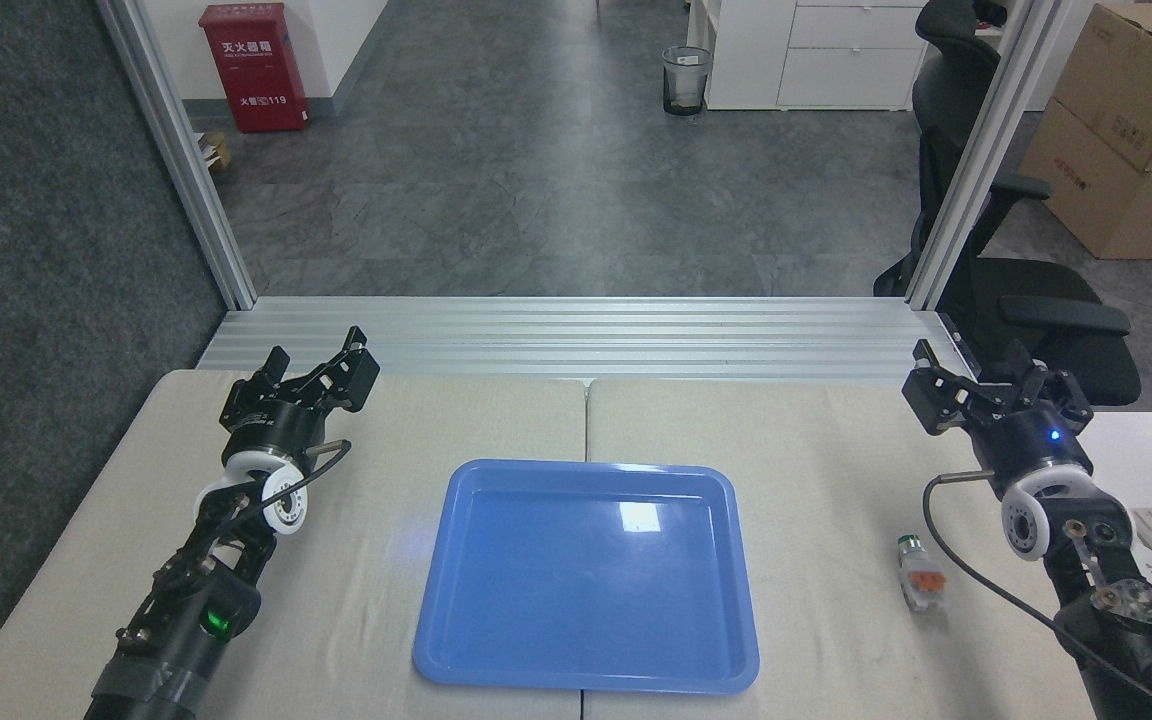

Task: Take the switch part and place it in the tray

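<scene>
On the left, our left gripper [321, 365] is hanging over the far corner of the table [816, 450]. Its fingers are spread apart and it is holding nothing.

In the middle, the tray [586, 680] is lying flat on the table. It is big, blue and shiny, and nothing is sitting in it.

Further right, the switch part [920, 573] is lying on its side on the table, near the tray but not touching it. Its green end is pointing away from us.

We are guessing it is light and hard, and its smooth plastic could slip. We think the long flat sides of the whitish body are the best place to pinch, not the round end.

On the far right, our right gripper [976, 385] is hanging behind the part, open and empty.
</scene>
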Available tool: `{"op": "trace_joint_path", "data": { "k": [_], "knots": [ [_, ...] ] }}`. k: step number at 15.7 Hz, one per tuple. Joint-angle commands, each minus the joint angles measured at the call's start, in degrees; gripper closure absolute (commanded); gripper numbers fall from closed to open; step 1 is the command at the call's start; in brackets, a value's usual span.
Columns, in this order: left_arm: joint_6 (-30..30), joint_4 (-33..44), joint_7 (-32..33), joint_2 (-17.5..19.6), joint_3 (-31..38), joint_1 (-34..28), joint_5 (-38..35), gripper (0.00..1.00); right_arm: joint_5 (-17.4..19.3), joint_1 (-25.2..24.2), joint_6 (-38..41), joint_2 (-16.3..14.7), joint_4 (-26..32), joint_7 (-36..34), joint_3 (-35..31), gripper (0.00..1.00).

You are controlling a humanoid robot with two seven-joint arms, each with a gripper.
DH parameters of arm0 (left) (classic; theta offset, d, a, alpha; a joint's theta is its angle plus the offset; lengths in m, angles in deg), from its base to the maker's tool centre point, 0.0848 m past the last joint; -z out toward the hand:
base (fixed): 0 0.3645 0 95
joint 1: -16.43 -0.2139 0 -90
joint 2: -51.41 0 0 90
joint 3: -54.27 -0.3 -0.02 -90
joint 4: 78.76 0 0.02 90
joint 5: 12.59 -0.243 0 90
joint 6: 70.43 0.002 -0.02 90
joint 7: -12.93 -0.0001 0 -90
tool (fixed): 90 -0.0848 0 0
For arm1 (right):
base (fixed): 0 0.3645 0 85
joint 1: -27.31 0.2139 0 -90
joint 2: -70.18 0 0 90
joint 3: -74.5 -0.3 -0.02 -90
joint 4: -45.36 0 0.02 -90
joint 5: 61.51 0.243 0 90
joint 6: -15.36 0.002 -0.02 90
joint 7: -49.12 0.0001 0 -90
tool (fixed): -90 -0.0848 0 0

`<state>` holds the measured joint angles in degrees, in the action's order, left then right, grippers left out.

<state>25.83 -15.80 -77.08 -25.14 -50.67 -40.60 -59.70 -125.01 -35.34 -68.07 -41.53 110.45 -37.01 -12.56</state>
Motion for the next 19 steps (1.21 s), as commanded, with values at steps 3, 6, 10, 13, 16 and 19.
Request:
{"op": "trace_joint_path", "data": {
  "k": [3, 6, 10, 13, 16, 19],
  "knots": [
    [-0.01, -0.02, 0.02, 0.0, 0.0, -0.01, 0.0, 0.0, 0.13, -0.11, 0.01, -0.09, -0.05, 0.0, 0.05, 0.02],
    [-0.01, -0.02, 0.02, 0.0, 0.0, -0.01, 0.0, 0.0, 0.13, 0.06, 0.01, -0.26, 0.03, 0.0, 0.05, 0.02],
    [-0.01, 0.06, 0.02, 0.0, 0.0, -0.01, 0.0, 0.0, 0.13, -0.02, 0.01, -0.26, 0.03, 0.0, -0.13, 0.02],
    [-0.01, 0.06, 0.02, 0.0, 0.0, -0.01, 0.0, 0.0, 0.22, -0.11, 0.01, -0.26, -0.05, 0.0, -0.13, 0.02],
    [-0.01, -0.02, 0.02, 0.0, 0.0, -0.01, 0.0, 0.0, 0.13, -0.11, 0.1, -0.61, 0.03, 0.0, -0.04, 0.02],
    [0.08, -0.02, 0.02, 0.0, 0.0, -0.01, 0.0, 0.0, 0.22, -0.11, 0.1, -0.27, 0.03, 0.0, -0.04, 0.02]
  ]
}}
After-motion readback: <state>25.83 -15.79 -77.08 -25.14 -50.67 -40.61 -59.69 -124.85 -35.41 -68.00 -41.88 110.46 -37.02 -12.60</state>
